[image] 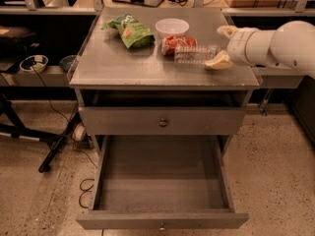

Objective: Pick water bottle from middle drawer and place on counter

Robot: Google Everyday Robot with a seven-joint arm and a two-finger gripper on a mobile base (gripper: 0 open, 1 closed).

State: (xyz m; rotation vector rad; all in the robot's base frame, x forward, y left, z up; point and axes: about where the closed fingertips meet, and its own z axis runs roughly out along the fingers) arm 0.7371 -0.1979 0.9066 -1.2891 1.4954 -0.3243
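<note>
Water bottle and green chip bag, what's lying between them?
In the camera view, the red-orange soda can lies between the green chip bag and the water bottle; the gripper is at the bottle's right end.

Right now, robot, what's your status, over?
Gripper open at counter right edge. Water bottle lying on counter, just off gripper. Red can and bowl crowd it.

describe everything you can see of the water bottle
The water bottle is small, clear, ribbed plastic. It lies on its side on the counter, one end close against the red can. Its other end sits between the open fingers of the gripper, and the cap is hard to make out.
</note>
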